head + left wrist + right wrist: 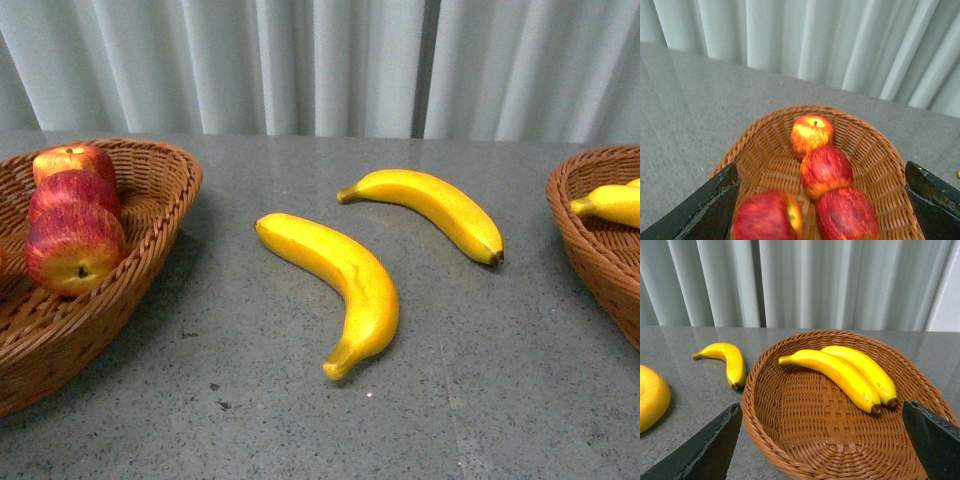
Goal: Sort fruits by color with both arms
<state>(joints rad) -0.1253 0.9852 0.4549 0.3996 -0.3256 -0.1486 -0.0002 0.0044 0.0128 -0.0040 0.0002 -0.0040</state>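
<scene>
Left gripper (821, 172): jaws spread wide, nothing held, poised over the left basket (765, 131). Right gripper (821, 409): equally wide, empty, poised over the right basket (790, 450). Apples (826, 171), four, red streaked with yellow: all in the left basket, three in a touching row, the fourth apple (767, 220) just beside the nearest of them. Basket bananas (840, 372), two: lying side by side and touching in the right basket. Near banana (340, 275) and far banana (430, 205): loose on the grey table (300, 430) between the baskets, near each other but apart. A yellow shape at the edge of the right wrist view is probably the near banana. Backdrop: pale pleated curtain (320, 60).
</scene>
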